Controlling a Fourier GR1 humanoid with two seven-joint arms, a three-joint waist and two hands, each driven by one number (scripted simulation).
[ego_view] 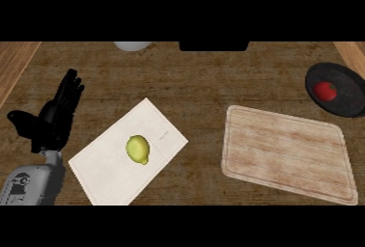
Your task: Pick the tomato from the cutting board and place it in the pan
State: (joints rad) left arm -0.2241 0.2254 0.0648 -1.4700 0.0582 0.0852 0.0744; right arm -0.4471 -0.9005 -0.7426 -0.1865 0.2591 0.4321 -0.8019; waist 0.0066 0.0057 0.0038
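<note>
The red tomato [327,90] lies inside the dark round pan [345,103] at the right edge of the counter. The wooden cutting board [288,153] sits below and left of the pan, with nothing on it. My left hand [51,123] rests at the left side, fingers straight and pointing up, holding nothing. My right hand does not show in the head view.
A white mat [107,166] lies left of centre with a yellow-green lemon [138,149] on it. A white round object [133,46] and a black object [214,46] stand at the far edge. Lighter wood strips run along both sides.
</note>
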